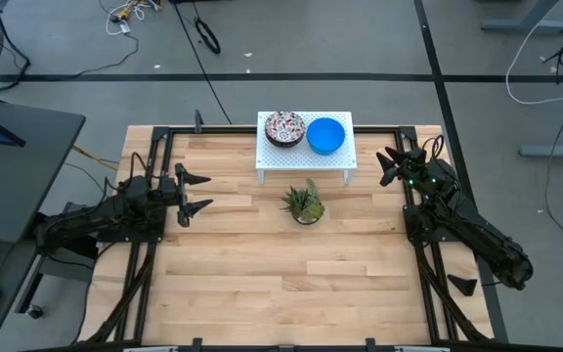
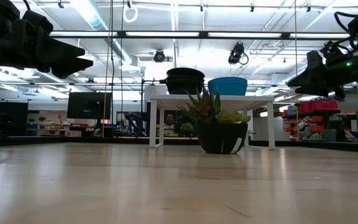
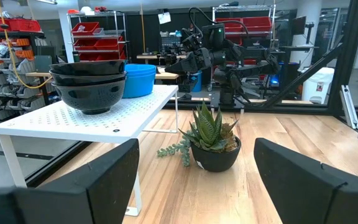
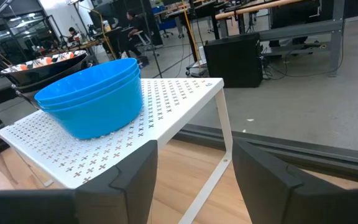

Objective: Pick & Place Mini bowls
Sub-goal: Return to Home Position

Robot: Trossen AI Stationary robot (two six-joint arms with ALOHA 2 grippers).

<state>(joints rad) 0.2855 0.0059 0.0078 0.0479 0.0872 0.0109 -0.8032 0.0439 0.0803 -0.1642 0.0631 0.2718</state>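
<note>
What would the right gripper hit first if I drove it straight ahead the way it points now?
Probably the right end of the white perforated shelf. The open right gripper points at it, with the blue bowls off to the left; depth is unclear.

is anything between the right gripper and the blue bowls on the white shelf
Nothing visible. The right gripper, open, sits just off the white shelf end nearest the blue bowls. The potted plant stands in front of the shelf, out of that line.

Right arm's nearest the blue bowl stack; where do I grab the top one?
Pinch the rim of the blue bowl stack on its right side, coming down from above: the bowls nest, so only the top rim is exposed, and the patterned stack crowds its left.
</note>
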